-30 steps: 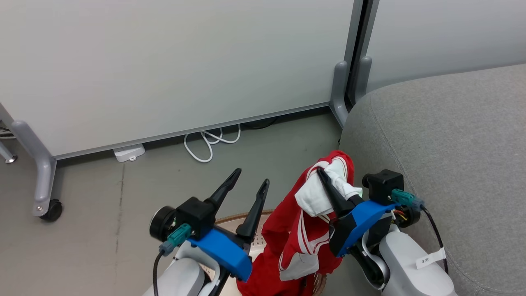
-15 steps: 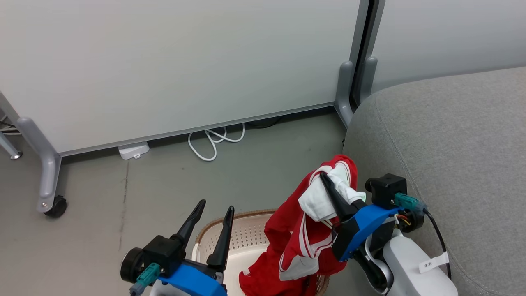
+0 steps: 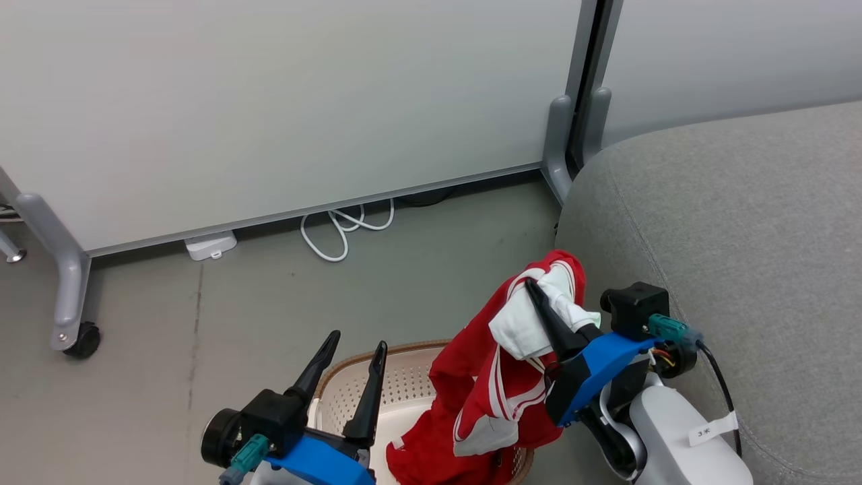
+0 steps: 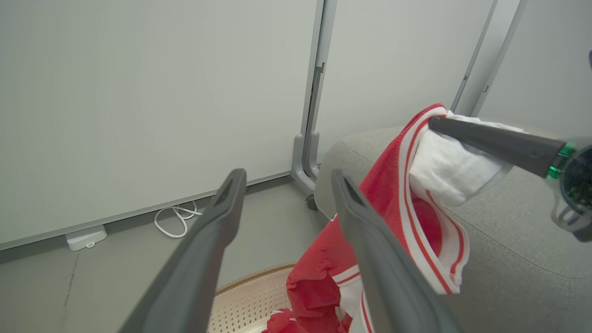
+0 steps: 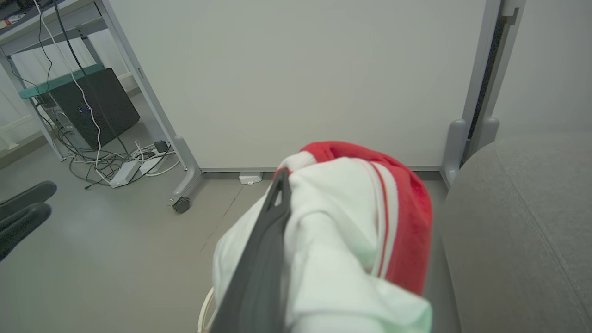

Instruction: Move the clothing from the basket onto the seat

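A red garment with white panels and stripes, the clothing (image 3: 495,387), hangs from my right gripper (image 3: 535,291), which is shut on its bunched white top. Its lower end trails into the cream basket (image 3: 350,387) with a brown rim at the bottom of the head view. The grey seat (image 3: 734,222) lies just right of the held garment. My left gripper (image 3: 357,345) stands open above the basket's left side with nothing between its fingers. In the left wrist view the clothing (image 4: 416,203) hangs to the right of my left gripper (image 4: 289,178). The right wrist view shows the clothing (image 5: 351,231) draped over one finger (image 5: 263,259).
Grey partition panels (image 3: 283,101) on castor legs (image 3: 71,296) stand behind the floor area. A white cable loop (image 3: 343,232) and a white power block (image 3: 211,245) lie at the panel's foot. In the right wrist view a dark box (image 5: 95,108) and tangled cables (image 5: 125,162) sit far left.
My left gripper has drawn back and down toward the lower left, uncovering the basket. The right gripper has kept its hold on the garment in about the same place. The camera has shifted slightly.
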